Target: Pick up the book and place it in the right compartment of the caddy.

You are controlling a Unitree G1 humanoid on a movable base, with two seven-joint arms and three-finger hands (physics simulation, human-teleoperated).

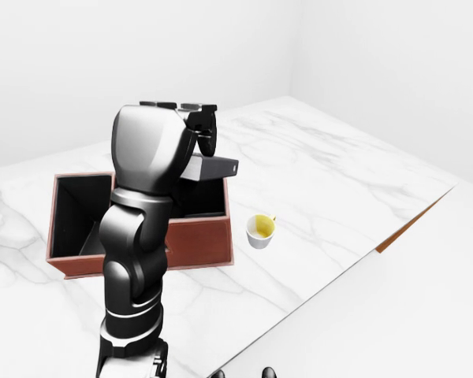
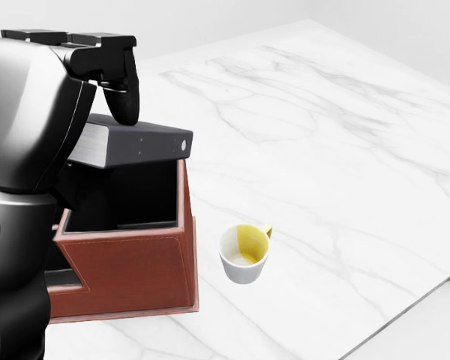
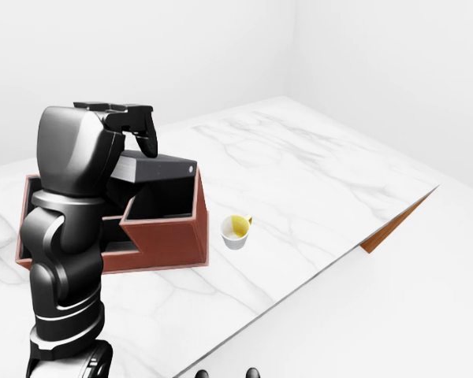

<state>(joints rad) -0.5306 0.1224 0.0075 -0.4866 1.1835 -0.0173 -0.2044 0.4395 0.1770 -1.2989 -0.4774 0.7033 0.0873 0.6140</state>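
My left hand [image 2: 120, 112] is shut on the book [image 2: 139, 144], a dark grey block with pale page edges. Its black fingers [image 2: 124, 82] curl over the book's top. It holds the book level, just above the rim of the right compartment [image 2: 127, 196] of the brown leather caddy [image 2: 135, 274]. The book's right end sticks out over the caddy's right wall [image 2: 185, 217]. My left arm hides the caddy's left part in the head view. The left compartment [image 1: 75, 213] shows in the left-eye view. Only dark fingertips of my right hand [image 1: 243, 372] show at the bottom edge.
A white cup [image 2: 244, 255] with a yellow inside stands on the marble table [image 2: 322, 135] just right of the caddy. The table's near edge [image 1: 339, 272] runs diagonally, with a brown strip [image 1: 406, 228] at its right end.
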